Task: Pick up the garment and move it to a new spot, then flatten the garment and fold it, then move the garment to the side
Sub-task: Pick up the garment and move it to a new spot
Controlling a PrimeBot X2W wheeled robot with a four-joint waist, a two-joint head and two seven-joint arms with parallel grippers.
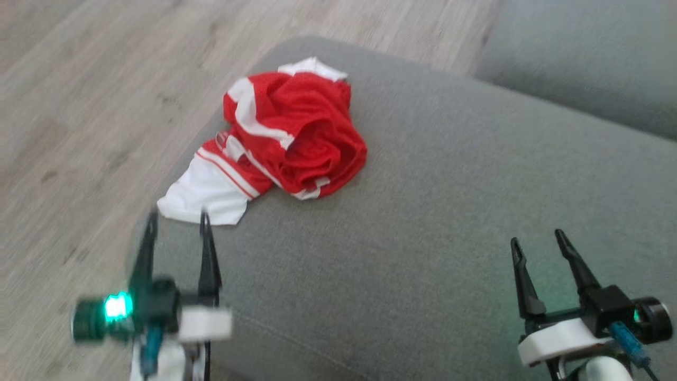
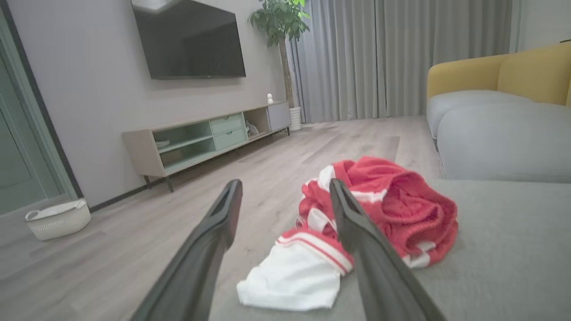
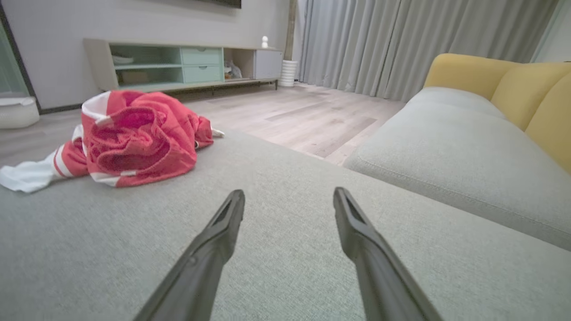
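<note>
- The garment [image 1: 296,132] is a crumpled red-and-white heap on the grey sofa cushion [image 1: 433,227], up by its left edge next to the wood floor [image 1: 79,106].
- A white bit of it (sleeve or hem, can't tell) spills flat toward me.
- My left jaws are spread wide with nothing in them, tips right by that white bit. Can't tell if they touch.
- My right jaws are wide apart too, empty, over bare cushion well away from the heap.
- A yellow backrest [image 3: 513,84] sits off to my right.
</note>
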